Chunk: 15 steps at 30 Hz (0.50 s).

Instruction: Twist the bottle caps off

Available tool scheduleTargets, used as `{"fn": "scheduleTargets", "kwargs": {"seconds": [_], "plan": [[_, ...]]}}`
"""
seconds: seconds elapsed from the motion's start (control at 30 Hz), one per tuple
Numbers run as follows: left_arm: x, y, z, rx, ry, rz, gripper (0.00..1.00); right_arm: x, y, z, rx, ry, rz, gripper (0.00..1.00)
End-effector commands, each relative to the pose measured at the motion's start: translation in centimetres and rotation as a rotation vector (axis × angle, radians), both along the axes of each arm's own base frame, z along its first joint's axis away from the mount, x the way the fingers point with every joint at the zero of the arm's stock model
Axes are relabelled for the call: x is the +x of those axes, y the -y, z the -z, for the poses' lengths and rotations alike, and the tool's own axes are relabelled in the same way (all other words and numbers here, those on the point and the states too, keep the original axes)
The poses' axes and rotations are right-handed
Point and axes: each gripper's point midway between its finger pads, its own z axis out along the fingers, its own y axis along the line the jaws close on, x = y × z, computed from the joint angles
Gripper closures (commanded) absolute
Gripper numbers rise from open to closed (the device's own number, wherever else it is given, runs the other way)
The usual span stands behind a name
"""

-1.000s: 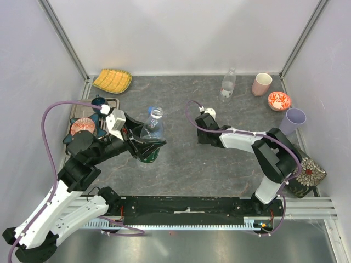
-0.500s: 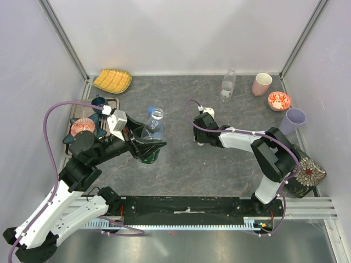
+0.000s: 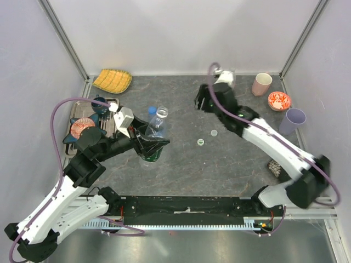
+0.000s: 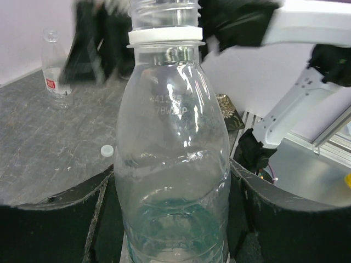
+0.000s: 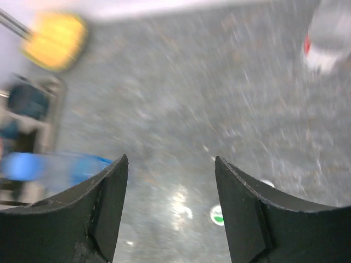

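Note:
My left gripper (image 3: 152, 141) is shut on a clear bottle (image 3: 157, 127), which stands upright. Its threaded neck (image 4: 164, 13) is bare, with only a white ring below it. Something blue (image 3: 152, 111) shows just behind this bottle, and it is a blurred blue shape (image 5: 38, 167) in the right wrist view. Two bottle caps lie loose on the table: a plain white one (image 3: 214, 132) and a white-and-green one (image 3: 201, 142). My right gripper (image 3: 202, 103) hangs open and empty above the table, behind the caps. A second clear bottle (image 5: 328, 38) with a red label stands at the back.
A yellow dish (image 3: 112, 80) lies at the back left. A metal tray (image 3: 112, 102) with dishes sits on the left. At the back right are a pink cup (image 3: 262, 84), a red bowl (image 3: 279, 101) and a purple cup (image 3: 293, 120).
My right gripper has opened, risen and swung back towards the far side. Two caps now show on the table where it was. The left gripper keeps its hold on the bottle.

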Motion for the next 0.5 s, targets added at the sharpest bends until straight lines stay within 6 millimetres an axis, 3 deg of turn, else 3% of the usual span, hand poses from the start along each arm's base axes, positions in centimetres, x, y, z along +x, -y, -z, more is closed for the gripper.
{"fn": "scheduleTargets", "kwargs": {"seconds": [0.0, 0.03, 0.1, 0.13, 0.2, 0.37, 0.47], "plan": [[1.2, 0.9, -1.8, 0.012, 0.088, 0.008, 0.46, -4.3, 1.3, -14.2, 0.204, 0.295, -0.114, 0.28], [1.4, 1.2, -1.4, 0.032, 0.075, 0.016, 0.46, -5.9, 0.0, -15.6, 0.255, 0.321, -0.226, 0.28], [1.8, 1.9, -1.1, 0.063, 0.067, 0.038, 0.46, -8.5, -0.6, -19.0, 0.33, 0.415, -0.346, 0.28], [2.4, 2.7, -0.1, 0.089, 0.041, 0.053, 0.46, -10.2, -1.9, -19.8, 0.367, 0.417, -0.46, 0.27], [2.2, 3.3, -0.3, 0.093, 0.046, 0.099, 0.46, -11.9, -2.8, -21.0, 0.422, 0.417, -0.548, 0.27], [2.3, 5.2, 0.2, 0.108, 0.008, 0.198, 0.46, -14.5, -4.2, -22.2, 0.496, 0.408, -0.7, 0.24], [2.5, 5.8, 0.0, 0.106, 0.0, 0.208, 0.46, -14.5, -4.5, -21.4, 0.471, 0.388, -0.718, 0.23]]}}
